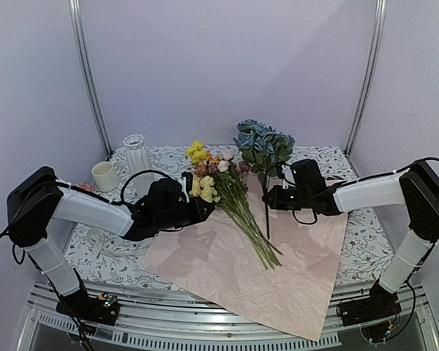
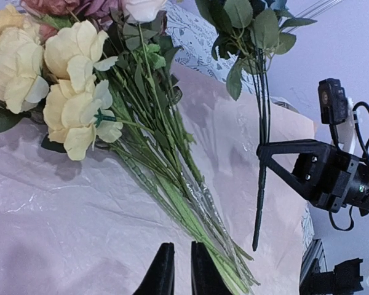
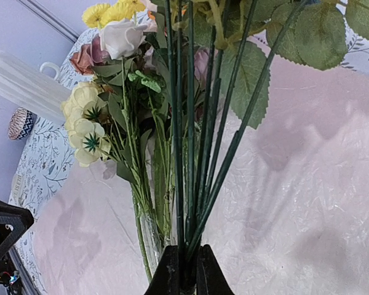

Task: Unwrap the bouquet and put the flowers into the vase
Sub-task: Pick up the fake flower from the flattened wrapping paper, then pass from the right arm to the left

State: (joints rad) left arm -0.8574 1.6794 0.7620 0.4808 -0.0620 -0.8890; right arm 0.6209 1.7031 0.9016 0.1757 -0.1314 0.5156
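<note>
pink paper (image 1: 227, 270) lies opened flat on the table (image 1: 366, 248), its near corner hanging over the front edge. left gripper (image 2: 179, 252) sits low over the paper's left part, fingers almost together with only a thin slit, nothing in the slit. the tips are just beside the lying flowers' heads. right gripper (image 3: 184, 255) is clamped tight on the dark green stems of the blue-teal flower bunch (image 1: 263, 146), holding it upright over the paper, apart from the rest. the flowers (image 1: 230, 194) lie loose on the paper, stems to near-right, heads to far-left: cream, yellow, pink, white roses. at far left the vase (image 1: 135, 155) stands upright on the table, off the paper, no flowers in it yet. mug (image 1: 104, 175) is just left of the vase and a bit nearer. can't tell what is inside it.

view differences:
- left wrist shows the held stems poking out well below the right claw's fingers, ends hanging free.
- right wrist shows the vase only as a blur at its left edge, plus a small blue-and-white patterned round thing (image 3: 21, 123) on the table that top view doesn't make out.
- left wrist has no vase or mug in view.
</note>
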